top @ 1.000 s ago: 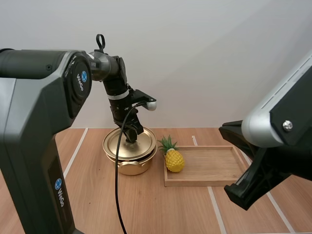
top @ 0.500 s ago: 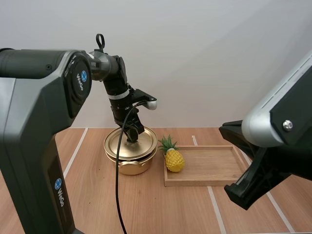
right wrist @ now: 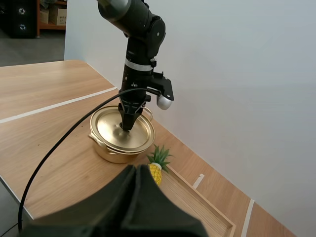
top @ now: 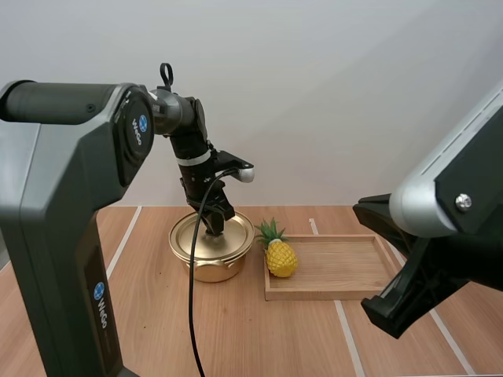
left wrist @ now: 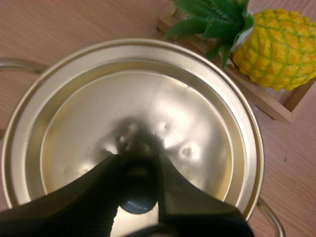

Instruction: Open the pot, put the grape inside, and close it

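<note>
left end effector pinches knob of gold lid | lid likely light, stiff, slick: knob the sure hold | right end effector closed, empty

Bright, soft, even light in the high view: the bench carries only a faint shadow at 6 o'clock of the pot. In the left wrist view the lid throws pale glare patches about its middle, and the left gripper reads as a dark, unlit shape.
</note>
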